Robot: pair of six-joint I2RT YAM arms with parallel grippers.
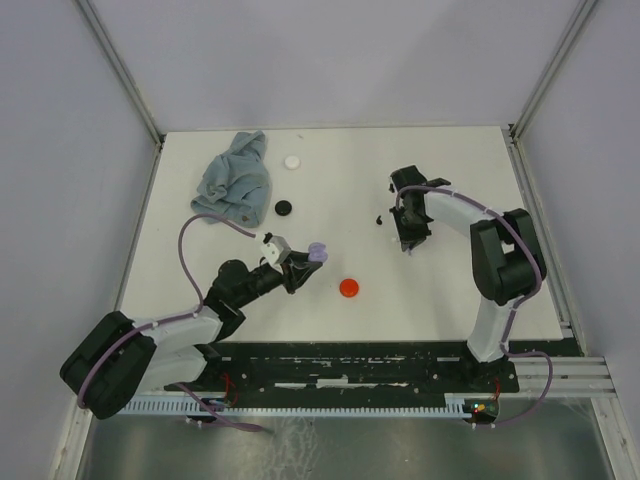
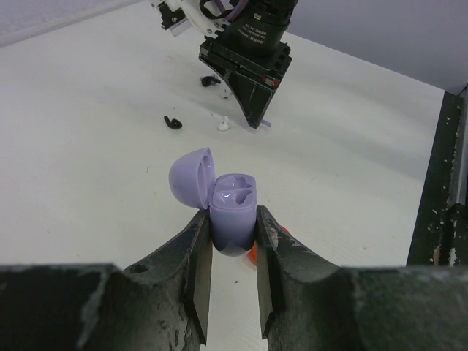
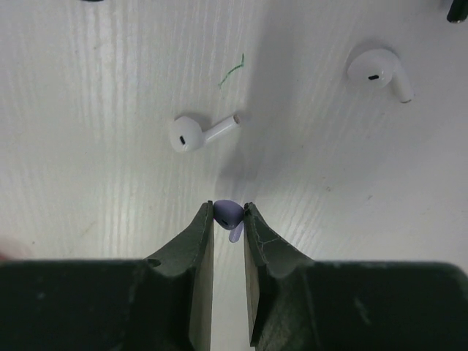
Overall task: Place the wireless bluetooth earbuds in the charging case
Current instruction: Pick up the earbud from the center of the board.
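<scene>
- Left hand (image 2: 232,219) pinches the open lavender charging case (image 2: 232,208); both sockets look empty.
- Right hand (image 3: 227,210) pinches a lavender earbud (image 3: 229,213) on the surface (image 3: 110,110); nothing seated yet.
- White earbuds (image 3: 191,134) lie nearby.

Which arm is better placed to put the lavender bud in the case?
Right. The right claw is closed on the lavender bud, so it only has to carry it over; the left claw is occupied gripping the open case.
</scene>
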